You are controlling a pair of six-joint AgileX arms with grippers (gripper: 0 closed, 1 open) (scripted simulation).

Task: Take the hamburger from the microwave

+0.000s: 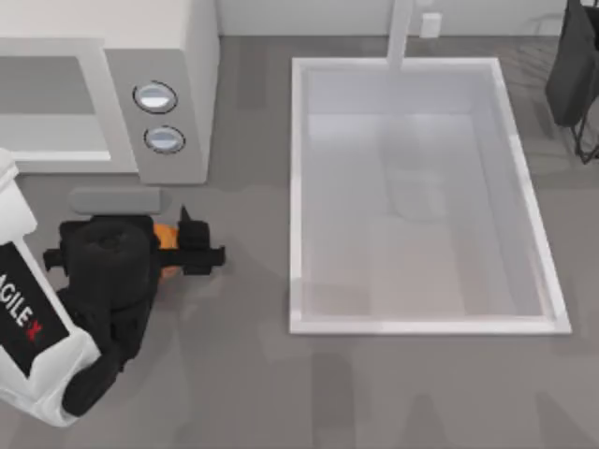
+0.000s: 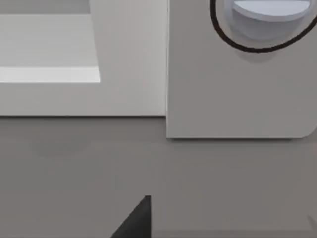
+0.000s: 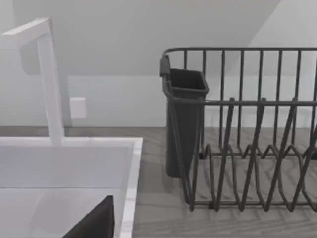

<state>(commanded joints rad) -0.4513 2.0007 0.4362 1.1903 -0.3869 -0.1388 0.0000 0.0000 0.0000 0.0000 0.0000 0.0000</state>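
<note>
The white microwave (image 1: 178, 56) stands at the back left, its wide cavity (image 1: 47, 98) facing the front and two round knobs (image 1: 154, 96) stacked beside it. On the counter just in front of it, my left gripper (image 1: 182, 245) is shut on the orange-brown hamburger (image 1: 167, 236), which is mostly hidden under the black wrist. In the left wrist view the microwave's grey front panel (image 2: 237, 94) and one knob (image 2: 262, 20) are close, with one dark fingertip (image 2: 138, 218) at the edge. My right arm (image 1: 573, 65) is out of the top view.
A large white sink (image 1: 298, 187) with a faucet (image 1: 401, 33) takes up the middle of the table. A dark dish rack (image 3: 247, 148) with a cutlery holder (image 3: 184, 119) stands at the back right. A grey bar (image 1: 117, 199) lies before the microwave.
</note>
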